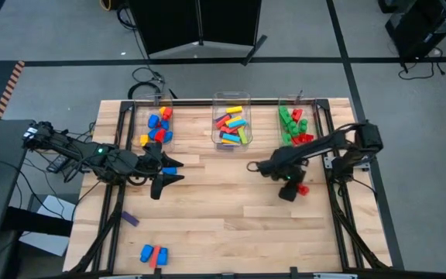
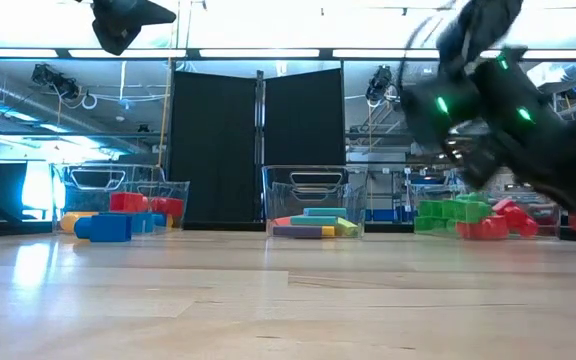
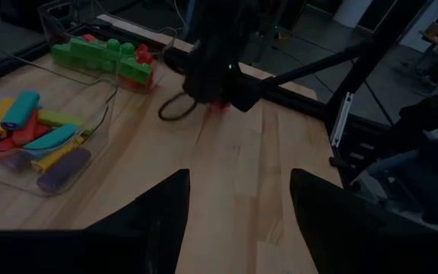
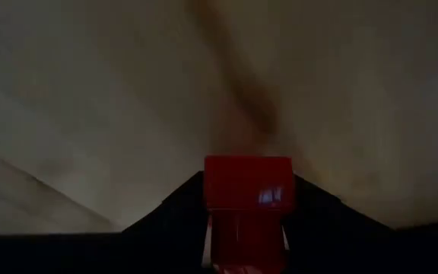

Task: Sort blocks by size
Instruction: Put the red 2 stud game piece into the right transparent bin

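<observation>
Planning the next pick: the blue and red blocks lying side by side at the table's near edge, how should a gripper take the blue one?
Come straight down on the blue block and grip its two short ends. The red block touches one long side, so no finger fits there. The open left gripper is nearer.

No legible text, label, brand, number or sign appears in any view, whether on the blocks, the bins, the table, the arms or the room behind.

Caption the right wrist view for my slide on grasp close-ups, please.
Right gripper shut on a red block, held close above the wooden table.
</observation>
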You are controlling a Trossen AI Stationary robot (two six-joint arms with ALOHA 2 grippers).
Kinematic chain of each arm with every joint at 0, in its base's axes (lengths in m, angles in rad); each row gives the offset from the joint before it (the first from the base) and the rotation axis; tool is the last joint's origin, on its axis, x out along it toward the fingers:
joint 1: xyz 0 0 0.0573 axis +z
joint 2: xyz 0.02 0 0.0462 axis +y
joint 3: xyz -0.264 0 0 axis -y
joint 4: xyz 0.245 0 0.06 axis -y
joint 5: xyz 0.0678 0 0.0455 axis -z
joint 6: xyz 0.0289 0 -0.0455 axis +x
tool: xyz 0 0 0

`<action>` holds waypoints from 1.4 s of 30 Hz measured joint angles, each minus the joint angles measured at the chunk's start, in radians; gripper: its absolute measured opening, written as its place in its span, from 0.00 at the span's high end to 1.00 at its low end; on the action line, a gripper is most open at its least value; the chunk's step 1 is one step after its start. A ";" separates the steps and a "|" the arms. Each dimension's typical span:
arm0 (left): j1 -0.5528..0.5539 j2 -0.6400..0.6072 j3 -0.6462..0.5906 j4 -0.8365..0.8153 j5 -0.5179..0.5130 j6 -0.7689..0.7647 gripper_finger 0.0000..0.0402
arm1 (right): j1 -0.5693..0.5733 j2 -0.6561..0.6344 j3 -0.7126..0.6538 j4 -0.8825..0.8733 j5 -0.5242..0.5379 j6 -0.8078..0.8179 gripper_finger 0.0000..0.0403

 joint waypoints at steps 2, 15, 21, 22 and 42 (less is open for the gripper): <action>0.000 0.000 0.000 0.000 0.000 0.000 0.42 | -0.004 -0.048 0.046 -0.005 0.050 0.016 0.63; 0.000 0.000 0.000 0.001 0.001 0.000 0.42 | -0.190 -0.472 0.267 -0.008 0.400 0.109 0.63; 0.000 0.000 0.000 0.025 0.001 -0.003 0.42 | -0.458 -0.534 0.269 -0.009 0.465 0.158 0.63; 0.000 0.000 0.000 0.034 0.001 -0.003 0.42 | -0.502 -0.524 0.268 -0.008 0.466 0.158 0.63; 0.000 0.000 0.000 0.053 0.001 -0.006 0.42 | -0.863 -0.253 0.146 0.065 0.428 -0.042 0.51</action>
